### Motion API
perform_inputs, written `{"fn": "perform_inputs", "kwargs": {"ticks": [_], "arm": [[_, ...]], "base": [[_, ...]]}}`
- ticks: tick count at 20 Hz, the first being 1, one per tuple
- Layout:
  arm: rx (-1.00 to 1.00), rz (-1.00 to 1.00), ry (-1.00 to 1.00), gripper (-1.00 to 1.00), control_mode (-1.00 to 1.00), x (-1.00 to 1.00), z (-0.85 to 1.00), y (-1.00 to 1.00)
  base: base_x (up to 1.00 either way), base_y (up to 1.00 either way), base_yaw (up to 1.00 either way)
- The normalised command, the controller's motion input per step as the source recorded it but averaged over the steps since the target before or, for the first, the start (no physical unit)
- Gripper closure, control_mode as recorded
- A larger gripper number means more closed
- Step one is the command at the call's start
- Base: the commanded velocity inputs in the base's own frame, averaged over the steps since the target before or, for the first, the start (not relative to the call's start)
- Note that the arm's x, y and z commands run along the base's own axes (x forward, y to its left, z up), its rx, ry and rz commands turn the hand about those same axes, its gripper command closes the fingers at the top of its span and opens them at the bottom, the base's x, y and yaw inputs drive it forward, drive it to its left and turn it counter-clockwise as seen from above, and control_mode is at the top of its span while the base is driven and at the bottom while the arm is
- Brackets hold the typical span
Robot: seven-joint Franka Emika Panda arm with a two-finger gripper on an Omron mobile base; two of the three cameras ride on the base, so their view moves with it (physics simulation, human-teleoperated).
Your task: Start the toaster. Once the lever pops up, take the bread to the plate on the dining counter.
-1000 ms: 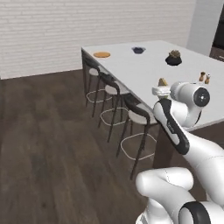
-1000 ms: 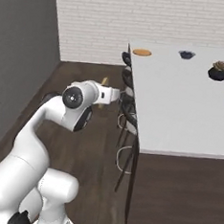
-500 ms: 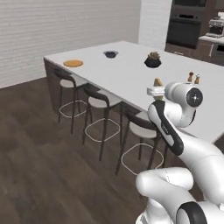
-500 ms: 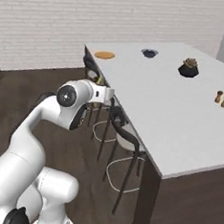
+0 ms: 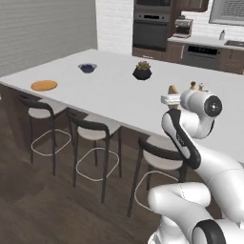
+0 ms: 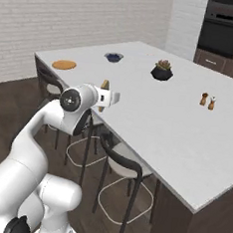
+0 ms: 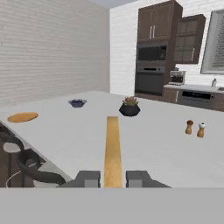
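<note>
My gripper (image 7: 113, 179) is shut on the bread (image 7: 113, 148), a pale beige slice held upright and seen edge-on between the two fingertips (image 7: 87, 178). From the base views, the gripper (image 5: 171, 98) (image 6: 113, 96) holds the bread (image 5: 174, 89) (image 6: 104, 93) at the near edge of the white dining counter (image 5: 114, 97) (image 6: 153, 117). The orange-tan plate (image 5: 44, 85) (image 6: 64, 64) (image 7: 22, 117) lies far off toward the counter's left end. The toaster and its lever are out of view.
On the counter stand a dark blue bowl (image 5: 87, 67) (image 7: 77, 103), a potted plant (image 5: 142, 71) (image 6: 162, 71) and two shakers (image 6: 207, 100) (image 7: 194, 128). Black stools (image 5: 90, 126) (image 6: 119, 161) line the near side. Ovens (image 5: 150, 28) stand on the back wall.
The whole picture has swung and the counter has come nearer, so the base has moved; ovens and cabinets have come into view. The gripper still holds the bread the same way.
</note>
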Motion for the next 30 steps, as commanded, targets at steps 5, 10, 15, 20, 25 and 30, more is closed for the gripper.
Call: {"fn": "perform_inputs", "kwargs": {"ticks": [5, 10, 15, 20, 25, 30], "arm": [[0.0, 0.0, 0.0, 1.0, 1.0, 0.0, 0.0, 0.0], [0.0, 0.0, 0.0, 1.0, 1.0, 0.0, 0.0, 0.0], [0.0, 0.0, 0.0, 1.0, 1.0, 0.0, 0.0, 0.0], [0.0, 0.0, 0.0, 1.0, 1.0, 0.0, 0.0, 0.0], [0.0, 0.0, 0.0, 1.0, 1.0, 0.0, 0.0, 0.0], [0.0, 0.0, 0.0, 1.0, 1.0, 0.0, 0.0, 0.0]], "base": [[0.8, 1.0, -0.41], [0.52, 1.0, -0.31], [0.34, 1.0, -0.23], [0.18, 1.0, -0.24], [0.15, 1.0, -0.27], [0.11, 1.0, -0.28]]}}
